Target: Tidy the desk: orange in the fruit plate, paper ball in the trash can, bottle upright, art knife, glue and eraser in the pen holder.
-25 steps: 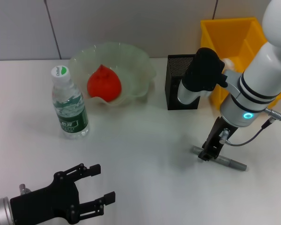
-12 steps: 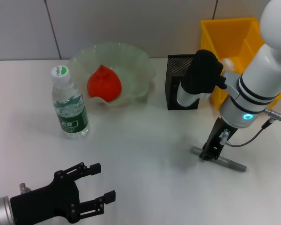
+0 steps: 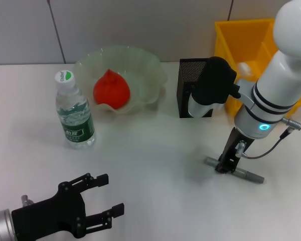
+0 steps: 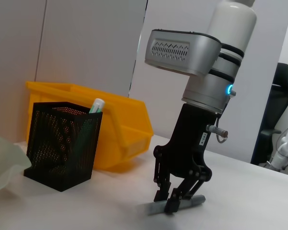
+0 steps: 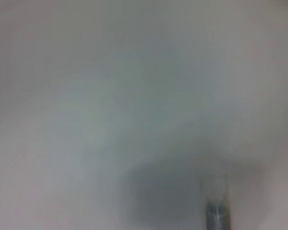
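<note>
My right gripper (image 3: 224,165) is down at the table, its fingers closed around the grey art knife (image 3: 239,172), which lies flat; the left wrist view shows the gripper (image 4: 172,203) astride the knife (image 4: 194,201). The orange (image 3: 111,89) sits in the fruit plate (image 3: 155,75). The bottle (image 3: 74,113) stands upright. A white-green stick, seemingly the glue (image 4: 97,104), pokes out of the pen holder (image 4: 62,143), which my right arm partly hides in the head view (image 3: 185,75). The trash can (image 3: 246,35) holds a whitish lump (image 3: 243,68). The eraser is out of view. My left gripper (image 3: 103,201) hovers open at the near left.
The trash can (image 4: 120,124) stands right behind the pen holder, at the table's far right. The right arm's wrist camera hangs in front of the pen holder. The right wrist view shows only blurred tabletop and the knife's end (image 5: 216,215).
The right arm's wrist camera has shifted slightly to the left and the gripper has settled a little on the art knife. The left arm, bottle and orange have not moved.
</note>
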### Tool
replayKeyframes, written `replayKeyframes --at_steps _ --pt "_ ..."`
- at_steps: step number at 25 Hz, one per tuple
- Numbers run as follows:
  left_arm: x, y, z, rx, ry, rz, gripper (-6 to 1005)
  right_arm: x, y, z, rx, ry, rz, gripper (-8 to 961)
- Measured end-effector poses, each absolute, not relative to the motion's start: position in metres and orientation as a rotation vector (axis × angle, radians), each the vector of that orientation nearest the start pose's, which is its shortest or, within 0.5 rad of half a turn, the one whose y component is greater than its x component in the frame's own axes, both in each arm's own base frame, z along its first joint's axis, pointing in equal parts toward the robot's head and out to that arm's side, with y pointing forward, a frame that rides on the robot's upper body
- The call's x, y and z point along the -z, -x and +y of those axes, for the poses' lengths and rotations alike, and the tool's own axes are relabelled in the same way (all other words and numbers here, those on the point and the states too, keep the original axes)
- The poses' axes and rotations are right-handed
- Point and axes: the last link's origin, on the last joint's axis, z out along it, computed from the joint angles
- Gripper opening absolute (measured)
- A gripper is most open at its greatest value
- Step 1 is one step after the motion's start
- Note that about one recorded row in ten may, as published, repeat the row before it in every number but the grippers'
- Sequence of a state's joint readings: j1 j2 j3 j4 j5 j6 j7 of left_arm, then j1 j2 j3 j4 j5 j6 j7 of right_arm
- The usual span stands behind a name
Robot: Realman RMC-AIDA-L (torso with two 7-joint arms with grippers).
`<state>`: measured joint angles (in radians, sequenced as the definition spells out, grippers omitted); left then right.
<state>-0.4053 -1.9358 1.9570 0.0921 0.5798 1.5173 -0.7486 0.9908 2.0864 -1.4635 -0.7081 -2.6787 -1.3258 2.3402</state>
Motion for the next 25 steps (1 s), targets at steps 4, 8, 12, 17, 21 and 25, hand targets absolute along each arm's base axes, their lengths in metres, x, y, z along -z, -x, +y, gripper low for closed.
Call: replayKeyframes --at_steps 4,8,12,17,21,25 --pt "0.041 0.316 0.245 0.893 2.626 -0.537 814 0.065 -0.174 0.398 0.877 2.718 0.558 180" --pt "0.04 0.316 0.245 0.892 2.623 -0.538 814 0.065 -0.171 0.399 0.859 2.719 0.552 167" --pt "0.04 0.317 0.245 0.89 2.622 -0.541 814 0.061 -0.153 0.397 0.728 2.785 0.561 155" --pt "0.04 0.317 0.244 0.89 2.62 -0.542 814 0.04 -0.129 0.396 0.44 2.864 0.558 150" --pt "0.04 0.317 0.244 0.891 2.62 -0.543 814 0.02 -0.117 0.398 0.208 2.85 0.552 148" --pt "0.04 0.317 0.244 0.891 2.62 -0.544 814 -0.005 -0.107 0.401 -0.089 2.801 0.524 146"
